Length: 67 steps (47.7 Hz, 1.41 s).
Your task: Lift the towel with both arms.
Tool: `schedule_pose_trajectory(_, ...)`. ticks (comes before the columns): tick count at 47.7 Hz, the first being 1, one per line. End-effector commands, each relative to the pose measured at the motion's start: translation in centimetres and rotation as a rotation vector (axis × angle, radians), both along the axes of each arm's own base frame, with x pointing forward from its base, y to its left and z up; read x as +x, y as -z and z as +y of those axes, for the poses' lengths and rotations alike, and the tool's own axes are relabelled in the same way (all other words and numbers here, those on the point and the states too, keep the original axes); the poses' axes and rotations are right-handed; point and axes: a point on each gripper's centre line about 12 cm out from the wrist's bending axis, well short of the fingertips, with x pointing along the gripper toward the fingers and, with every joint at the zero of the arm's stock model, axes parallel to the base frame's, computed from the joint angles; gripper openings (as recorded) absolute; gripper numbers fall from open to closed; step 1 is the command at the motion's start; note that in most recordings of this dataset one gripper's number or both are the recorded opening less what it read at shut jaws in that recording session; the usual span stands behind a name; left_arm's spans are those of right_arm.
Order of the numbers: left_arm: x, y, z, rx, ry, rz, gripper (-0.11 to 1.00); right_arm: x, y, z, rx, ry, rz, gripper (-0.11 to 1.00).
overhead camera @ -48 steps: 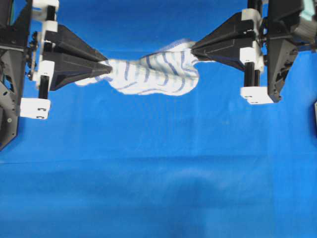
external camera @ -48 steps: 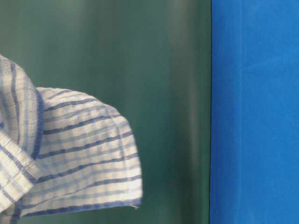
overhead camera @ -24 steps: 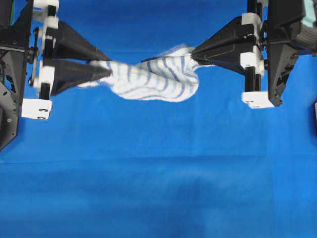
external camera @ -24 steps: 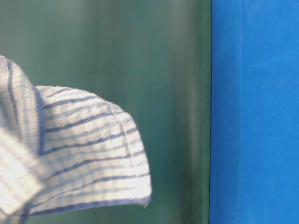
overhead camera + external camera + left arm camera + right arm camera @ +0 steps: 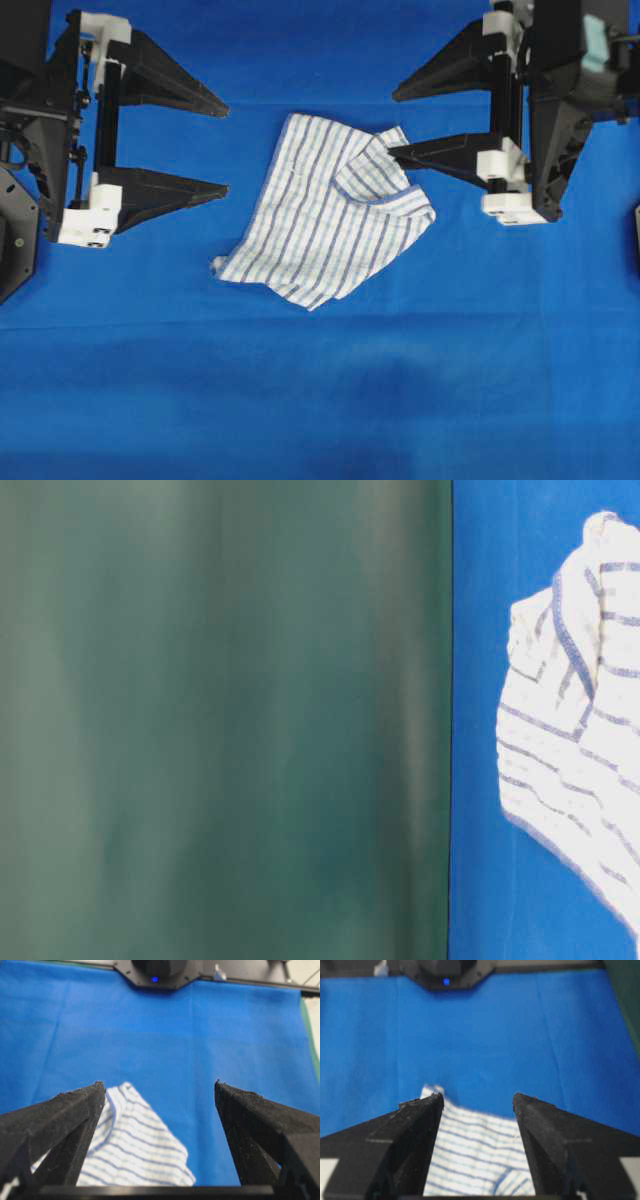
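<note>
The towel (image 5: 325, 215), white with thin blue stripes, lies loosely rumpled on the blue table covering between the two arms, its upper right corner folded over. My left gripper (image 5: 228, 147) is open and wide, a little left of the towel and holding nothing. My right gripper (image 5: 392, 125) is open too, and its lower finger overlaps the towel's folded corner in the overhead view. In the left wrist view the towel (image 5: 135, 1150) shows low between the spread fingers of the left gripper (image 5: 159, 1085). The right gripper (image 5: 478, 1096) frames the towel (image 5: 475, 1152) the same way. The table-level view catches the towel (image 5: 575, 740) at its right edge.
The blue table covering (image 5: 320, 400) fills the overhead view. A dark green backdrop (image 5: 220, 720) takes up most of the table-level view. Each wrist view has the opposite arm's black base at its top edge (image 5: 160, 970) (image 5: 445, 975).
Both grippers have opened from shut. The towel, held stretched between them before, has been let go, dropped onto the blue covering and spread out.
</note>
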Motion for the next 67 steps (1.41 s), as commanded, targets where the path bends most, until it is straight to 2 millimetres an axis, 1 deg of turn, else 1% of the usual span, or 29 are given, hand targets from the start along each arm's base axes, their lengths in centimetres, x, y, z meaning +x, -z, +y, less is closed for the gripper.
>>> schedule_pose_trajectory(1,0.3,0.6,-0.3,0.0,0.011,-0.011,0.91,-0.1,0.3,0.1,0.009,-0.001,-0.016,0.62)
schedule_pose_trajectory(4,0.6,1.9,-0.6,-0.001,0.017,0.002,0.91,0.1,1.6,0.3,0.025,-0.001,-0.009,0.62)
schedule_pose_trajectory(7,1.1,3.5,-0.8,-0.007,0.024,0.015,0.91,0.2,3.4,0.7,0.041,-0.008,0.007,0.62)
schedule_pose_trajectory(8,1.3,4.3,-1.0,-0.01,0.027,0.026,0.91,0.3,3.9,0.8,0.045,-0.01,0.011,0.62)
schedule_pose_trajectory(10,1.6,5.4,-1.2,-0.013,0.032,0.04,0.91,0.3,4.9,1.0,0.051,-0.015,0.023,0.62)
schedule_pose_trajectory(14,2.1,7.4,-1.7,-0.012,0.046,0.071,0.91,0.6,7.2,1.4,0.063,-0.023,0.054,0.62)
schedule_pose_trajectory(17,2.5,9.0,-2.0,-0.01,0.057,0.097,0.91,0.8,9.3,1.8,0.079,-0.029,0.078,0.62)
schedule_pose_trajectory(18,2.6,9.8,-2.3,-0.011,0.062,0.112,0.91,0.8,9.9,1.9,0.084,-0.031,0.081,0.62)
schedule_pose_trajectory(22,3.1,12.1,-2.4,-0.008,0.066,0.154,0.91,1.3,12.2,2.3,0.101,-0.035,0.1,0.62)
schedule_pose_trajectory(23,3.1,12.8,-2.5,-0.009,0.067,0.168,0.91,1.5,13.1,2.5,0.108,-0.038,0.109,0.62)
schedule_pose_trajectory(27,3.4,15.6,-2.6,-0.006,0.07,0.215,0.91,2.0,15.2,2.9,0.118,-0.046,0.136,0.62)
schedule_pose_trajectory(36,3.7,20.7,-3.7,0.003,0.1,0.303,0.91,2.7,19.7,3.9,0.119,-0.071,0.209,0.62)
schedule_pose_trajectory(44,4.3,23.8,-4.3,0.012,0.115,0.372,0.9,3.4,23.3,4.1,0.122,-0.078,0.25,0.62)
schedule_pose_trajectory(51,4.7,25.9,-4.5,0.014,0.116,0.405,0.9,3.9,26.0,4.2,0.123,-0.081,0.292,0.62)
schedule_pose_trajectory(56,4.9,27.2,-4.5,0.017,0.116,0.419,0.9,4.2,27.4,4.4,0.123,-0.083,0.319,0.62)
schedule_pose_trajectory(67,5.0,29.4,-4.5,0.02,0.116,0.454,0.89,4.4,29.2,4.8,0.122,-0.092,0.352,0.62)
